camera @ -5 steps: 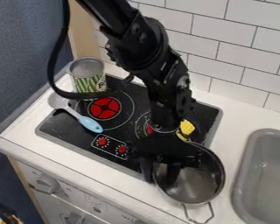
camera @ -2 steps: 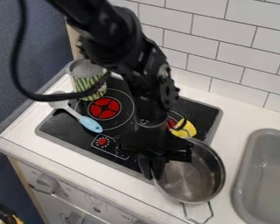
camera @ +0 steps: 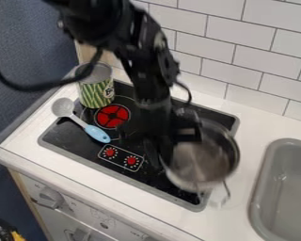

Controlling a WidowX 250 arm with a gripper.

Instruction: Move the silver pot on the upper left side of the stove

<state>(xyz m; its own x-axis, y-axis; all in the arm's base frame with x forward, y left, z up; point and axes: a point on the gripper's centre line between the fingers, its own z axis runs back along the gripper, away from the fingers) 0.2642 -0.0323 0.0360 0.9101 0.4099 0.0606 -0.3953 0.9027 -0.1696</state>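
Note:
My gripper point(camera: 161, 159) hangs over the right half of the stove, its fingers closed on the left rim of the silver pot point(camera: 202, 164). The pot is blurred and overlaps the right edge of the black stove point(camera: 222, 120), with its wire handle pointing toward the front. Left of the gripper is the upper left burner point(camera: 113, 116), red inside a white ring. The arm covers the right burner area.
A green-striped can point(camera: 96, 92) stands at the stove's back left corner. A spoon point(camera: 84, 124) with a blue handle lies across the left edge. The grey sink point(camera: 261, 188) is at the right, and a tiled wall rises behind.
The pot has shifted up and slightly left along with my gripper, uncovering the stove's front right corner. The upper arm has swung left, and both red stove knobs now show.

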